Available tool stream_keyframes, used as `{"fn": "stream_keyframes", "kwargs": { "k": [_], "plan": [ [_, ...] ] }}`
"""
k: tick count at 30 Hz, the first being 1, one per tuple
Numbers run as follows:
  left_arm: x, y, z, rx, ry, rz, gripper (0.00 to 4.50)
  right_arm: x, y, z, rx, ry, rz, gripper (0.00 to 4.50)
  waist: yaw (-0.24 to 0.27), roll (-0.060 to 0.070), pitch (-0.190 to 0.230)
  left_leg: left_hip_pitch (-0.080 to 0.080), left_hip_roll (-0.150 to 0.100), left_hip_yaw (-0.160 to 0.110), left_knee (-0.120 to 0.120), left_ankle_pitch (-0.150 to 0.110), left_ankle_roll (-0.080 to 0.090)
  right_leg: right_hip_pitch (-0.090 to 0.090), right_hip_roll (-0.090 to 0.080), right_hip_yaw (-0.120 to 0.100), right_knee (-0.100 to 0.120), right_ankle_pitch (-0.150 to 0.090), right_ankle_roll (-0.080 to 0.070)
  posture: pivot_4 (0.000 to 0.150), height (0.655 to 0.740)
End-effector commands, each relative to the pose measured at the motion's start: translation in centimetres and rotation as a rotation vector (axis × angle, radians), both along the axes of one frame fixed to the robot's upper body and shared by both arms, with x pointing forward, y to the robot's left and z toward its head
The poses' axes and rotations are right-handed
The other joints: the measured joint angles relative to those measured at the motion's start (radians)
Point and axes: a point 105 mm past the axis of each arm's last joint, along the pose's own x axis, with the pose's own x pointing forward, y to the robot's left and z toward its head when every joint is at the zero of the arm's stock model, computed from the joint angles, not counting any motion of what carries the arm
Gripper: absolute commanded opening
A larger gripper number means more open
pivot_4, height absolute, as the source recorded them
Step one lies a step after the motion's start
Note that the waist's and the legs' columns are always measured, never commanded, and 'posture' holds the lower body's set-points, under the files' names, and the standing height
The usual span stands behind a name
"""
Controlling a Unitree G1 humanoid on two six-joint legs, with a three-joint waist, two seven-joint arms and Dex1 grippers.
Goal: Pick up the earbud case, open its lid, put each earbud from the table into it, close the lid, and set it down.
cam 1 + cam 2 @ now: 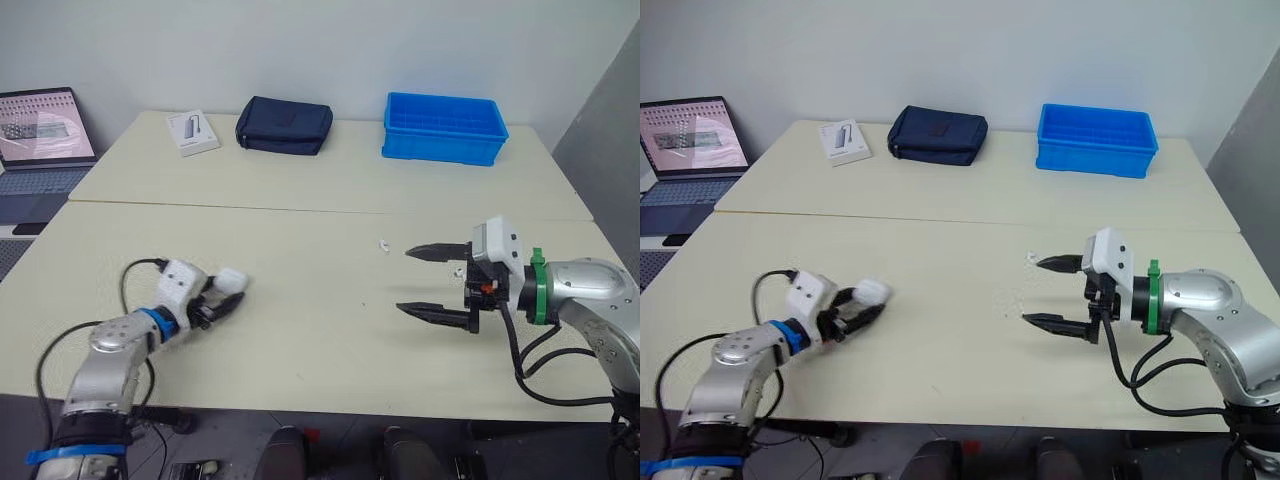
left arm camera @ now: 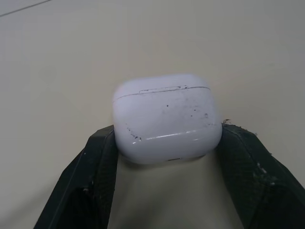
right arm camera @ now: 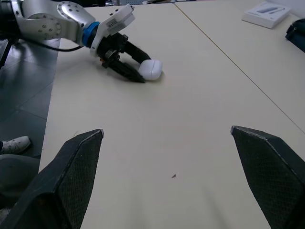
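Left arm lies low over the near left part of the table (image 1: 300, 350), forearm angled forward and toward the middle. The left gripper (image 1: 222, 297) is pinched on the case (image 2: 167, 119), one black finger (image 2: 90, 176) on each side. The lid is shut, you can see the seam. The case is right down at the tabletop, and I can't tell if it's resting on it or just off it.

Right arm comes in from the right edge, elbow out, wrist turned so the right gripper (image 1: 422, 282) points across at the other one. It's spread wide with nothing in it and hangs a bit above the surface. One earbud (image 1: 383, 243) lies just past the tip of the far finger. A second white speck (image 1: 458, 271) sits between the fingers, too tiny to be sure.

Blue bin (image 1: 443, 128) and dark pouch (image 1: 284, 125) sit way at the back.
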Motion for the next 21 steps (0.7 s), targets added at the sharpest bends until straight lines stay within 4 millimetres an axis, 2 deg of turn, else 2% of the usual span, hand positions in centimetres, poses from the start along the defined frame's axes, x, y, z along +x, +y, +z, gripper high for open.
{"fn": "stream_keyframes", "kwargs": {
  "k": [1, 5, 10, 15, 21],
  "plan": [
    [-1.2, -3.8, 2.3, -0.094, -0.076, -0.175, 2.75, 0.0, 0.5, 0.5, 0.037, 0.029, -0.041, 4.5, -0.003, -0.003, 0.002, 0.0, 0.001, 0.0, 0.0, 0.0, 0.0, 0.0, 0.001, 0.0, 0.0, 0.0, 0.0, 0.15, 0.7376],
    [-2.9, -7.9, 3.3, -0.109, -0.15, -0.358, 2.75, 0.2, 1.4, -1.5, 0.062, 0.333, -0.12, 4.5, -0.015, -0.004, 0.002, 0.0, 0.003, -0.002, 0.0, 0.0, 0.0, -0.002, 0.004, 0.0, 0.003, 0.0, -0.002, 0.15, 0.7376],
    [-4.2, -10.7, 4.2, -0.074, -0.276, -0.507, 2.75, 0.0, 2.6, -2.5, 0.092, 0.573, -0.115, 4.5, -0.014, -0.004, 0.002, -0.002, 0.003, -0.003, 0.0, 0.0, 0.0, -0.004, 0.006, 0.0, 0.004, 0.0, -0.003, 0.15, 0.7376],
    [-4.9, -12.0, 4.7, -0.044, -0.383, -0.596, 2.75, -0.5, 4.1, -2.2, 0.124, 0.693, -0.039, 4.5, -0.013, -0.004, 0.002, -0.003, 0.003, -0.002, 0.0, 0.0, 0.0, -0.005, 0.006, 0.0, 0.004, 0.0, -0.003, 0.15, 0.7376],
    [-4.6, -12.5, 5.2, -0.03, -0.462, -0.617, 2.75, -0.6, 5.2, -2.8, 0.102, 0.749, -0.029, 4.5, -0.014, -0.004, 0.002, -0.003, 0.003, -0.002, 0.0, 0.0, 0.001, -0.006, 0.006, 0.0, 0.004, 0.0, -0.003, 0.15, 0.7376]
  ]
}}
